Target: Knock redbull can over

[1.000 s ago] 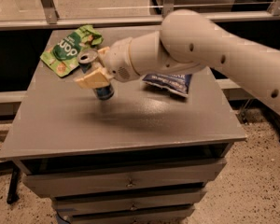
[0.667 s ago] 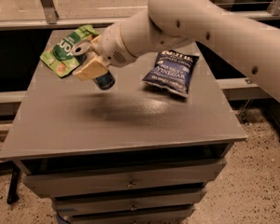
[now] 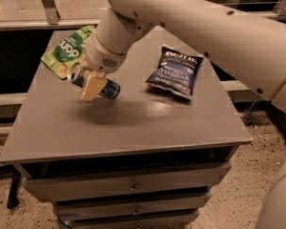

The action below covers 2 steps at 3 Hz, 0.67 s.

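We find the redbull can [image 3: 109, 88] tipped far over above the left half of the table [image 3: 133, 128], the gripper [image 3: 92, 88] around its middle, the snack pouch [image 3: 66, 51] behind it at the back-left corner, and the chip bag [image 3: 175, 70] apart to its right.

One camera, high and near, looks steeply down on the table [image 3: 133, 123] from its front, past the arm [image 3: 195, 27]; the gripper [image 3: 89, 83] hangs over its left side

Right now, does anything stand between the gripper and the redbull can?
Nothing visible does. The gripper is right at the redbull can, which is tilted far over; the chip bag lies apart, to the side.
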Available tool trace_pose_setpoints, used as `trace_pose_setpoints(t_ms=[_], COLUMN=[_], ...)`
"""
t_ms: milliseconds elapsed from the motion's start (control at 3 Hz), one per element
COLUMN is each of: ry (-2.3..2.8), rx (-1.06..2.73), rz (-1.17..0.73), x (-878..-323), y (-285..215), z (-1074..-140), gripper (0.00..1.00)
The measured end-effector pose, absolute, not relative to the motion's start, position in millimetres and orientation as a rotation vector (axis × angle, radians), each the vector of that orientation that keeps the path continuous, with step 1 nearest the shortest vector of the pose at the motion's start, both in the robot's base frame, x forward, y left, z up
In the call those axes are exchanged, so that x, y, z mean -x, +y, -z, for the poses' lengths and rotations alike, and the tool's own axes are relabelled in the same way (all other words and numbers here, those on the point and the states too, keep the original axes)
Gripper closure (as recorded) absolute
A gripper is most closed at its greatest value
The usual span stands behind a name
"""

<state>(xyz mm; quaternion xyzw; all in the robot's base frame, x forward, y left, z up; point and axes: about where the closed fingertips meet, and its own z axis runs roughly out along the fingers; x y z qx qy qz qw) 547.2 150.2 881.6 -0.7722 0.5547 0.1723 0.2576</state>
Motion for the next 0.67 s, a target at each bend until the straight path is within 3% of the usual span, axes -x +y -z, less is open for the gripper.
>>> trace_pose_setpoints(t_ms=[333, 667], ry=[1.523, 1.564], rx=[2.27, 2.361], rz=[-0.402, -0.352], x=[-534.7, -528.1], y=[136.8, 121.9], z=[-855.7, -840.4], gripper=[1.0, 0.84])
